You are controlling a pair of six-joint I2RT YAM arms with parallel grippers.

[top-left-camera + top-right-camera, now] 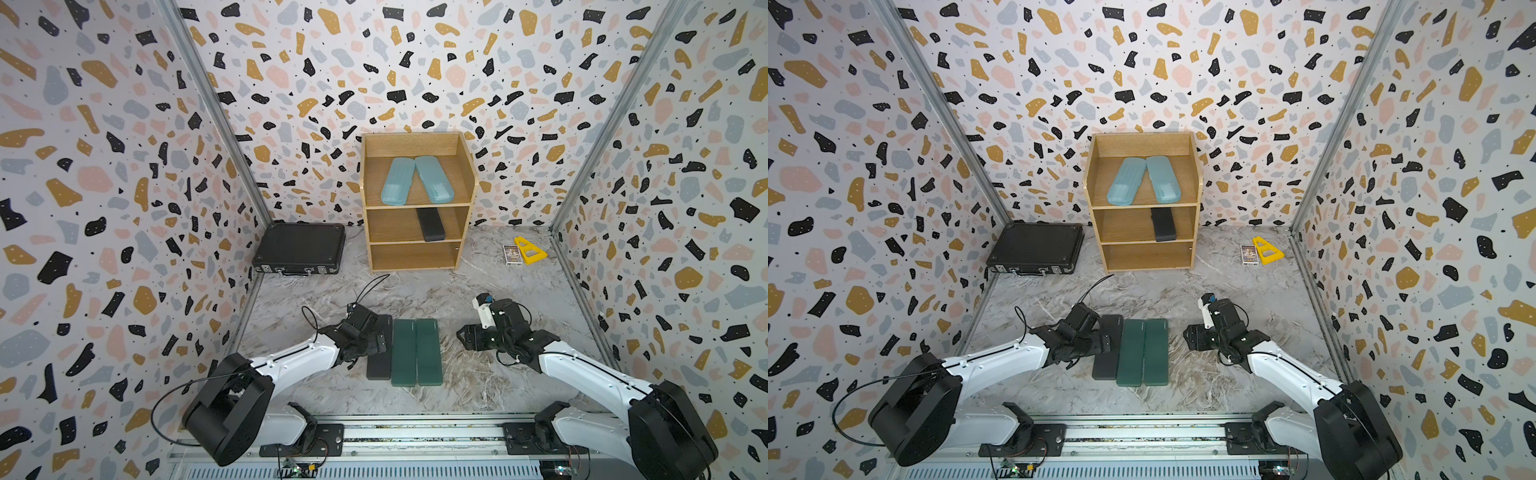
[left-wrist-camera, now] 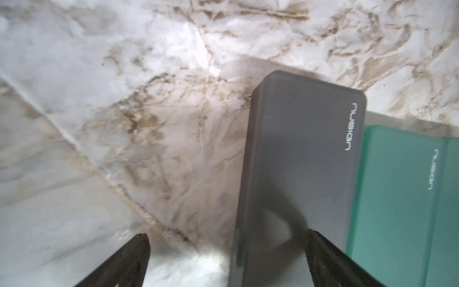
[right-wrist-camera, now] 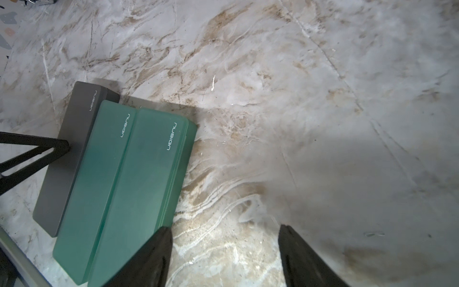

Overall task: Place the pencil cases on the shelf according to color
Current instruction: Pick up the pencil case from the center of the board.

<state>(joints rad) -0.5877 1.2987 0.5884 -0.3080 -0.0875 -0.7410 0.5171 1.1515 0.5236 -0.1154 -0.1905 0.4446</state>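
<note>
The light-wood shelf [image 1: 467, 174] [image 1: 1196, 178] stands at the back. Two light blue pencil cases [image 1: 398, 180] [image 1: 434, 178] lie on its top tier and a black one [image 1: 431, 224] lies in the middle tier. On the table a black case [image 1: 379, 363] [image 2: 303, 154] and two dark green cases [image 1: 404, 353] [image 1: 429, 351] [image 3: 139, 174] lie side by side. My left gripper [image 1: 383, 336] [image 2: 227, 236] hangs open over the black case's outer long edge, one finger above the case, the other above the table. My right gripper [image 1: 465, 334] [image 3: 223, 229] is open and holds nothing, right of the green cases.
A large black briefcase [image 1: 300, 248] lies at the back left beside the shelf. A small card box [image 1: 512, 254] and a yellow triangular piece [image 1: 528, 250] sit at the back right. The arms' rail [image 1: 415, 436] runs along the front edge.
</note>
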